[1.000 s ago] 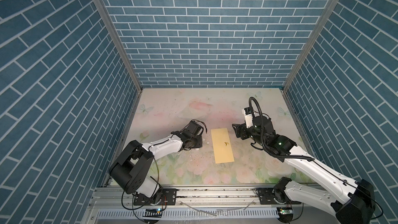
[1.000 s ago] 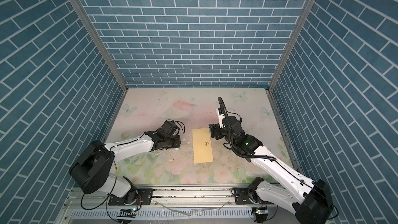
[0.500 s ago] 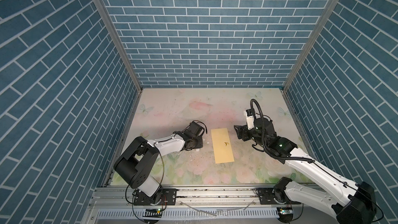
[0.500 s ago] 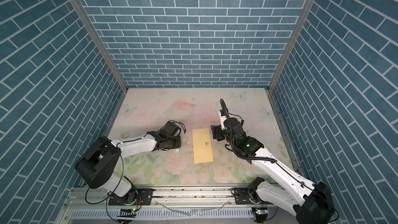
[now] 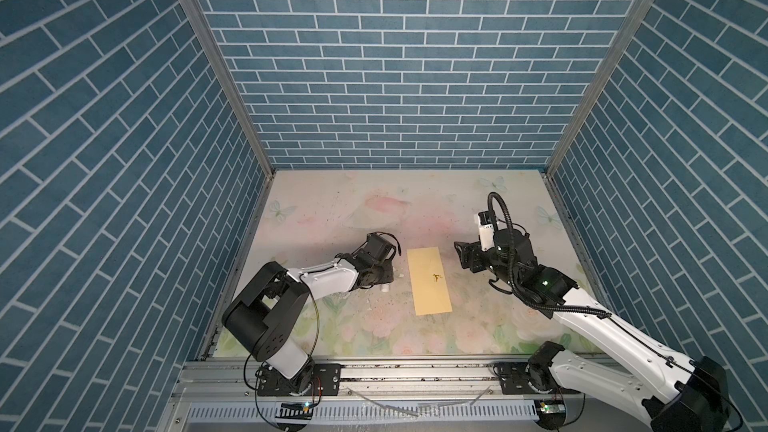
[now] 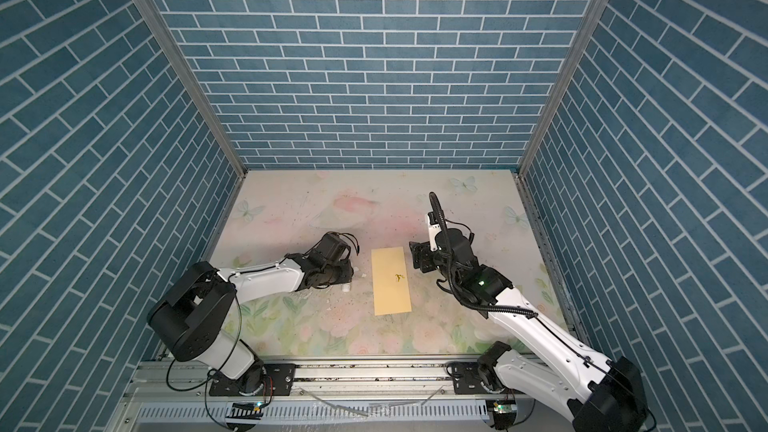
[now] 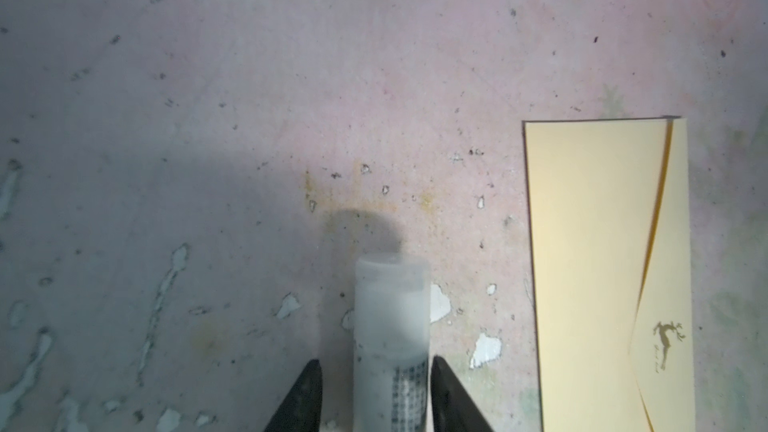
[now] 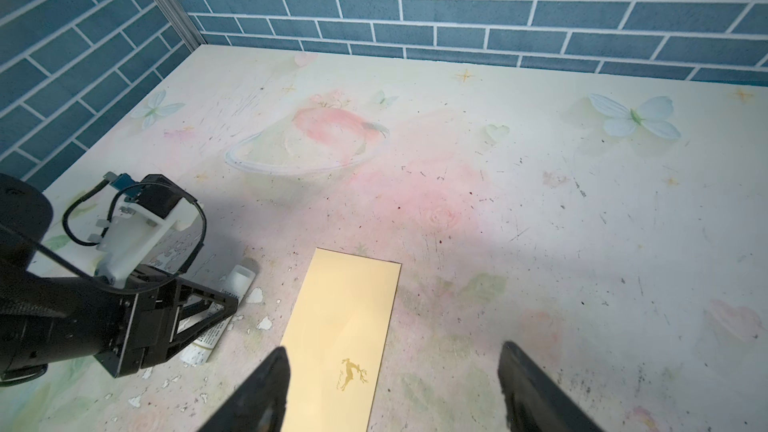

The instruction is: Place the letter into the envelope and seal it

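The yellow-tan envelope (image 5: 429,280) (image 6: 392,280) lies flat mid-table, its flap folded down with a small gold deer mark (image 7: 667,336) on it. No letter shows in any view. My left gripper (image 5: 390,281) (image 6: 350,279) (image 7: 375,361) is low on the table just left of the envelope (image 7: 602,263). It is open, and a white glue stick tube (image 7: 390,317) (image 8: 239,280) lies between its fingers with a slim gap on each side. My right gripper (image 5: 461,255) (image 6: 415,255) (image 8: 394,349) hovers open and empty by the right edge of the envelope (image 8: 345,334).
The floral table mat (image 5: 374,209) is scuffed, with white flakes (image 7: 484,349) around the tube. Blue brick walls (image 5: 399,76) close in the back and both sides. A metal rail (image 5: 415,371) runs along the front edge.
My left gripper's jaws have widened around the glue stick tube, and that arm's elbow has shifted slightly. The envelope and the right gripper have hardly moved.
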